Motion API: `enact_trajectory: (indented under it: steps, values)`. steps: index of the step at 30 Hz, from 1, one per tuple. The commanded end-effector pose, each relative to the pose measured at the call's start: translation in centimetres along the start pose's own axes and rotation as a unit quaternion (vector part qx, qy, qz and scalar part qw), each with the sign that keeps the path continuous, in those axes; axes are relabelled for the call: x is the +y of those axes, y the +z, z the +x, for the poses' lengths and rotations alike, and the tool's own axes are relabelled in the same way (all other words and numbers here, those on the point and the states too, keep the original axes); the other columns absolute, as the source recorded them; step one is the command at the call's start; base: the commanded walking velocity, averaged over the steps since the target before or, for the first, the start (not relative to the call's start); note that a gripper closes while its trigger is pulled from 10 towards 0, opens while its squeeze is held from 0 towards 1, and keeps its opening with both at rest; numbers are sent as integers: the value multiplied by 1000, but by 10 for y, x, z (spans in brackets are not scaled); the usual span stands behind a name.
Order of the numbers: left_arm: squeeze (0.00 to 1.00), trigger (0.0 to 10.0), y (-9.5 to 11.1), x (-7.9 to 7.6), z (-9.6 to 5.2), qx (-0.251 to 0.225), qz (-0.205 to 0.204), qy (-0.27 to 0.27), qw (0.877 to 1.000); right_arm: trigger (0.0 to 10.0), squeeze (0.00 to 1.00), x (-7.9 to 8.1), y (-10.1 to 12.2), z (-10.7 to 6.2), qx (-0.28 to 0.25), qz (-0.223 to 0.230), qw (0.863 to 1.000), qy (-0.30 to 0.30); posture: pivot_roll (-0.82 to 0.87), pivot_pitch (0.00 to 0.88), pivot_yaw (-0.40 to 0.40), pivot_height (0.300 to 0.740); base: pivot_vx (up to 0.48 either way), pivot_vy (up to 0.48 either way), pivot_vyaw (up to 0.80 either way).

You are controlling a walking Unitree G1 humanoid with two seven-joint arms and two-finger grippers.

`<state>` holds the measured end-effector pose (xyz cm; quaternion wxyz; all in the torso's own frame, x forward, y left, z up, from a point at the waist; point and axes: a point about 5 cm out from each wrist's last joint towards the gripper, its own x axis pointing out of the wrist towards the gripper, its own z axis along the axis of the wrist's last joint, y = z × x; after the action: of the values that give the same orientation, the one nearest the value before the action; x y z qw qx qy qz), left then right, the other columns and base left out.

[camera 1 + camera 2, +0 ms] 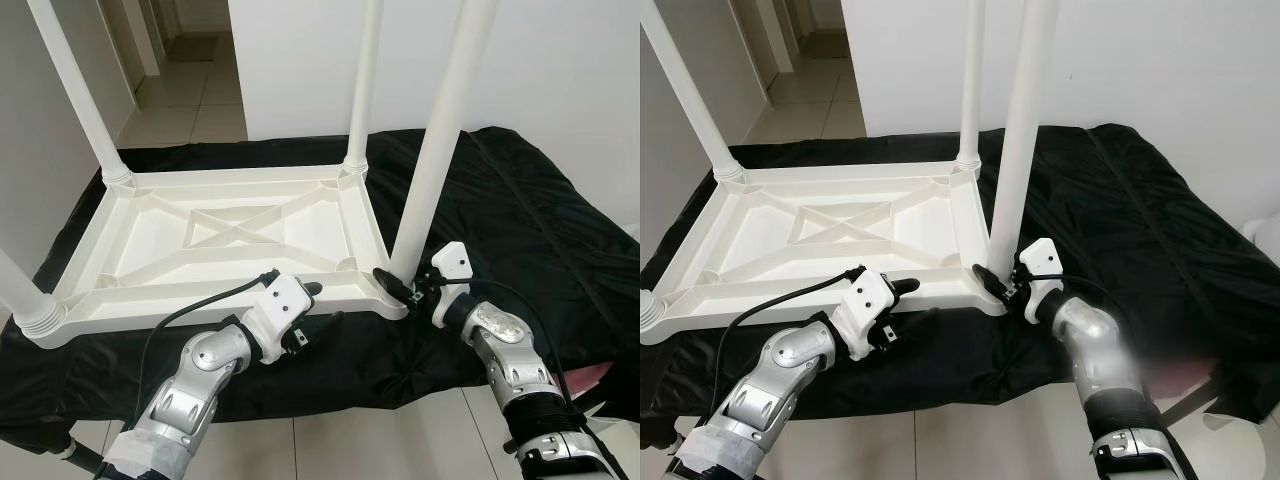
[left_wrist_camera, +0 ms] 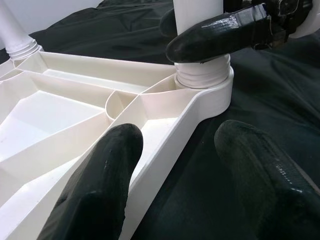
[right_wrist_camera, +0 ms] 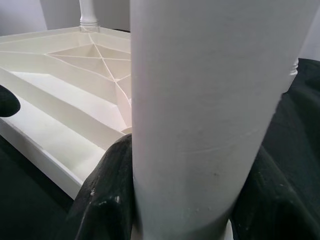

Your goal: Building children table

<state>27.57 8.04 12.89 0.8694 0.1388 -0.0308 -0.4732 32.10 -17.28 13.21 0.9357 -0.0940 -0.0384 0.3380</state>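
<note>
On a black cloth (image 1: pixel 520 210) covering the low surface lies the white table top (image 1: pixel 215 240), upside down, with legs standing at its far-left, far-right and near-left corners. A white wall (image 1: pixel 560 60) rises behind, tiled floor (image 1: pixel 190 100) far left. At the near-right corner, the right end effector (image 1: pixel 395 283) clasps the base of the near-right leg (image 1: pixel 440 130). The left end effector (image 2: pixel 175 165) is spread wide astride the top's near rim, left of that leg.
</note>
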Motion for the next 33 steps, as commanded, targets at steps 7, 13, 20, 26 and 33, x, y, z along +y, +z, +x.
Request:
enact_trajectory:
  steps: [7,13,20,26,33]
  values:
    - [0,10000,-1,0,-5,6,5,14,1000,10000,0,11,-8,-8,14,32,999,-24,-20,0,46,740,0,0,0]
    - [0,10000,-2,-2,-5,8,3,11,1000,10000,0,12,-10,-7,34,40,992,-112,-26,0,48,740,0,0,0]
    - [0,10000,-2,-4,-5,7,-1,9,1000,10000,0,21,-11,-3,28,106,972,-209,-24,0,50,740,0,0,0]
    - [0,10000,-2,-5,-6,9,-2,8,1000,10000,0,47,-11,9,42,122,945,-300,-19,0,43,740,0,0,0]
    - [0,10000,-2,-2,-5,8,-1,17,1000,10000,0,54,-3,16,34,123,920,-371,-9,0,30,740,0,0,0]
